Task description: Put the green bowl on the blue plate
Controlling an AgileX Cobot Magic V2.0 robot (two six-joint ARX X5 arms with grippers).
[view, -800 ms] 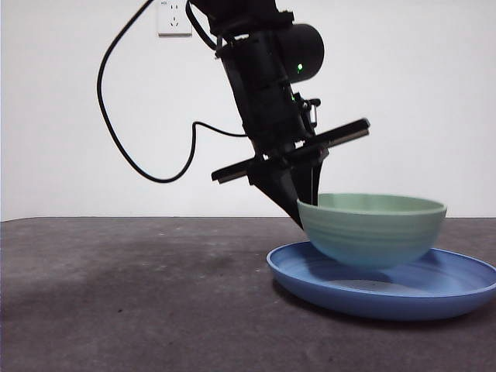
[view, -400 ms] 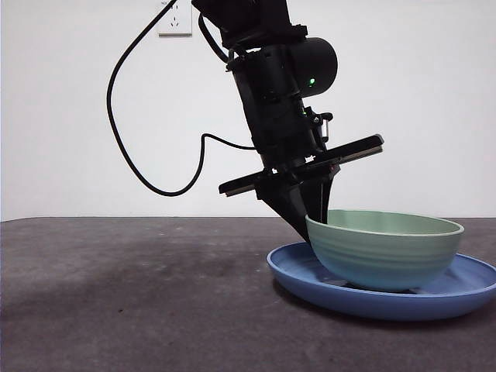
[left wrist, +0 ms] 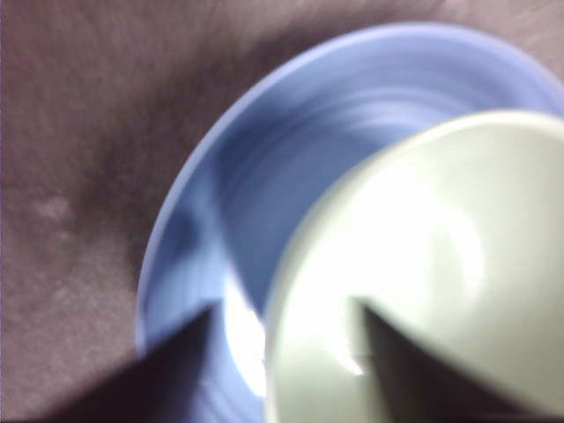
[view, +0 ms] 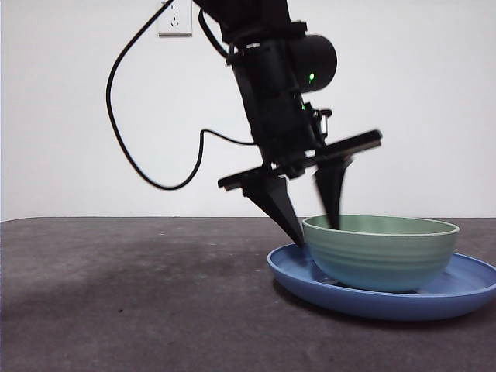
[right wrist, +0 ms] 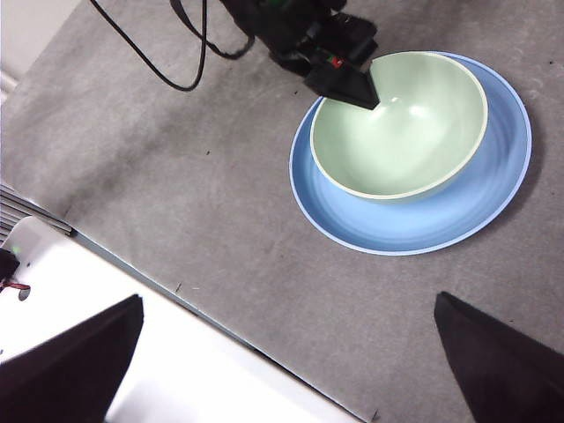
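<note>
- The green bowl [view: 379, 250] is seen resting upright inside the blue plate [view: 310, 279], set near the plate's middle in the front view
- The plate lies flat on the dark grey table [view: 132, 302], its raised rim visible round most of the bowl in the right wrist view [right wrist: 493, 189]
- The left gripper [view: 314, 221] is held at the bowl's left rim with its jaws spread apart: one jaw is outside the bowl wall, the other is over the bowl's inside, and the rim is between them without being clamped
- In the left wrist view, which is blurred, the bowl's rim [left wrist: 291, 264] is seen between the two dark jaws, with the plate [left wrist: 229, 176] beneath
- The right gripper [right wrist: 282, 352] is held high and well apart from the bowl [right wrist: 401, 123], its jaws wide apart and nothing between them
- A black cable [view: 124, 132] hangs from the working arm in front of the white wall
</note>
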